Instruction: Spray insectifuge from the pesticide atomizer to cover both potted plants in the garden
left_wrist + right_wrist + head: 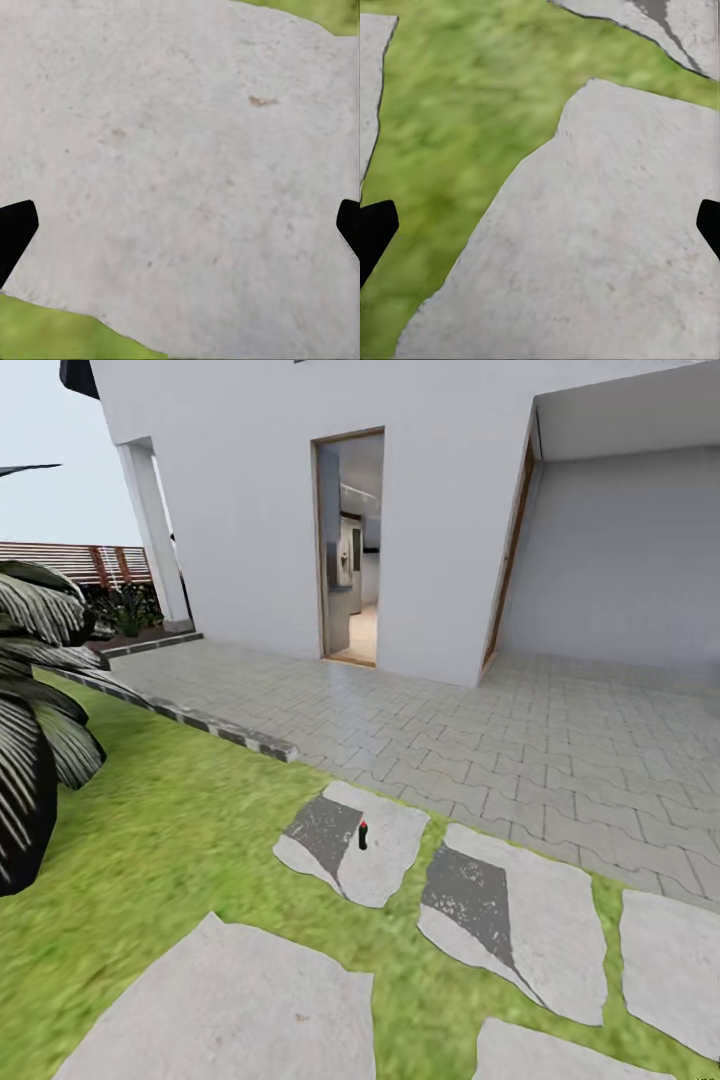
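The pesticide atomizer [362,835], a slim dark upright thing with a red top, stands on a pale stepping stone [385,850] in the garden lawn [170,830], ahead and a little left of centre in the head view. In the left wrist view my left gripper [180,232] is open, its dark fingertips [15,232] far apart over bare grey stone. My right gripper [540,232] is open too, above a stone edge and grass, with nothing between its fingers. The potted plants are out of view.
Several flat stepping stones [510,920] lie across the grass. A big palm with striped fronds [30,740] crowds the left edge. Beyond a stone kerb [215,728] lies grey brick paving [520,740], a white house wall and an open doorway [350,550]. A slat fence [70,560] stands far left.
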